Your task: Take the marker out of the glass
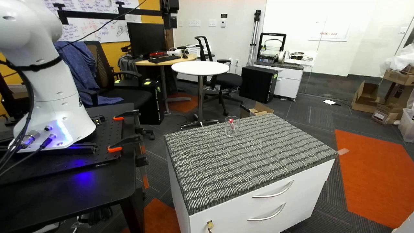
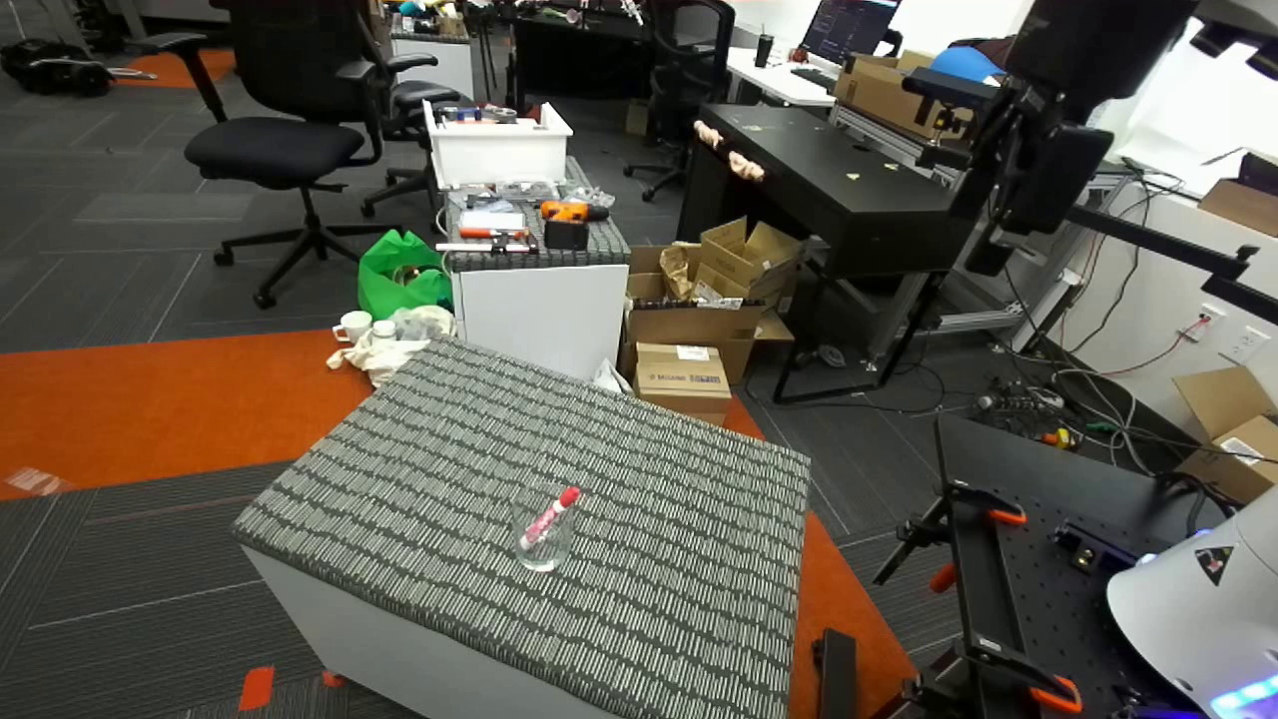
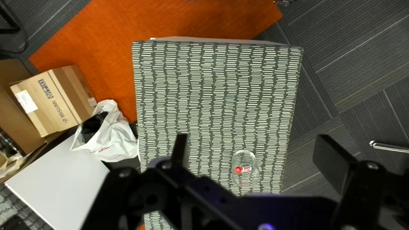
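Dark carpet and orange floor patches surround a white cabinet whose grey, dashed covering makes the worktop. Upright on it stands the clear glass, with the marker leaning inside, red end up. Whether that end rises above the glass is hard to tell.

Spread wide and gripping nothing, the fingers hang well above the worktop. Both exterior views put them on the same side of the glass as the robot's base, so the marker seems to lie below and outward from them. In the wrist view it falls about midway between the left and right fingers, and its length runs roughly left to right, along the line they would close on. Closing that way would likely squeeze along the lean rather than across it; a quarter turn might give a surer hold. Reaching outward and lowering comes first, I judge, with the glass easy to knock.
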{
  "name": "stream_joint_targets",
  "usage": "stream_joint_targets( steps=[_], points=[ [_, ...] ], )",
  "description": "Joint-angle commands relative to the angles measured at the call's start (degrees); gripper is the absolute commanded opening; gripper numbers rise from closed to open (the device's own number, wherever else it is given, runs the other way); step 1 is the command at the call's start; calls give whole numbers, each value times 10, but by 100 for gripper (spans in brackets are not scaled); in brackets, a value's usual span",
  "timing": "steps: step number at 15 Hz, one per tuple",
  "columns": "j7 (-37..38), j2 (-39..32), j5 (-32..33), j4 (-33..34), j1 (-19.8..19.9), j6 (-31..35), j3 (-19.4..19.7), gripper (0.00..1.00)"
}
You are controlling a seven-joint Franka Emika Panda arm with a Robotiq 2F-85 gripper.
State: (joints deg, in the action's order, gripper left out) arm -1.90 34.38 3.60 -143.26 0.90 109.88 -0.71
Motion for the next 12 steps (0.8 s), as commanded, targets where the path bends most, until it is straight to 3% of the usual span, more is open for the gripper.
stream_joint_targets(
  steps=[1, 8, 12],
  points=[
    [3, -21, 29, 22, -3, 14, -10, 100],
    [11, -131, 102, 71, 3, 95, -27, 100],
    [18, -218, 134, 122, 1, 78, -30, 100]
  ],
)
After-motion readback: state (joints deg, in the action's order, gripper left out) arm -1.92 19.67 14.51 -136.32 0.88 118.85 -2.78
